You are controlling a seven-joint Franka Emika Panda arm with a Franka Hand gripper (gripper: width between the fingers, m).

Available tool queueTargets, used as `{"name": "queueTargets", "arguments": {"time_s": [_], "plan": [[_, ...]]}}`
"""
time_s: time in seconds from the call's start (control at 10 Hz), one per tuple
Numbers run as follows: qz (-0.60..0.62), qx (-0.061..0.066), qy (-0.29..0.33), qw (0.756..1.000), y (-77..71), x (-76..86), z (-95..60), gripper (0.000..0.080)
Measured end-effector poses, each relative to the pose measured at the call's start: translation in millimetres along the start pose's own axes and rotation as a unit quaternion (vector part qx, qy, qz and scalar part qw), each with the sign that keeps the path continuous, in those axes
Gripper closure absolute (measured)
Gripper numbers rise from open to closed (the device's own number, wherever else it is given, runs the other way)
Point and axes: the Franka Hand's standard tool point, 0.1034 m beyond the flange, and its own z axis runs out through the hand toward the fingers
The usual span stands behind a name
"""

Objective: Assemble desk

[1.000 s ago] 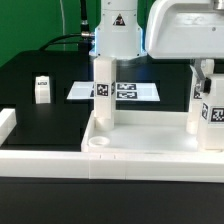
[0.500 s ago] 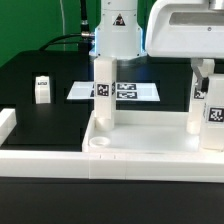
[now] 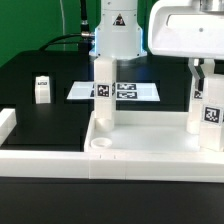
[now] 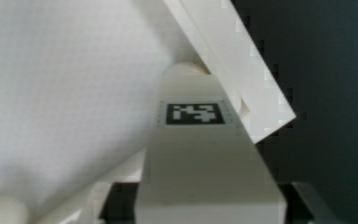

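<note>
You are watching the claw clamping a short white square-post plastic leg, standing upright inside the large white rimmed plastic tabletop, at the exterior view's right

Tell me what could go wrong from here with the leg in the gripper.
The gripper holds the leg near its top, upright on the tabletop. Whether its base is seated cannot be seen, so it could go in crooked or jam. Released early, it might topple.
</note>
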Motion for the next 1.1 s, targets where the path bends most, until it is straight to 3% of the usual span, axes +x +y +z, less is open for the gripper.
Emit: {"name": "queueTargets", "arguments": {"time_s": [0.4, 0.7, 0.8, 0.9, 1.0, 1.1], "plan": [[0.163, 0.000, -0.003, 0.987, 1.1, 0.7, 0.1, 0.0509], [0.216, 0.000, -0.003, 0.976, 0.9, 0.6, 0.0, 0.0509], [0.213, 0.000, -0.003, 0.977, 0.9, 0.6, 0.1, 0.0428], [0.193, 0.000, -0.003, 0.981, 0.9, 0.8, -0.2, 0.0292], [0.167, 0.001, -0.002, 0.986, 0.6, 1.5, -1.0, 0.0292], [0.131, 0.002, -0.002, 0.991, -0.2, 2.8, -2.3, 0.0180]]}}
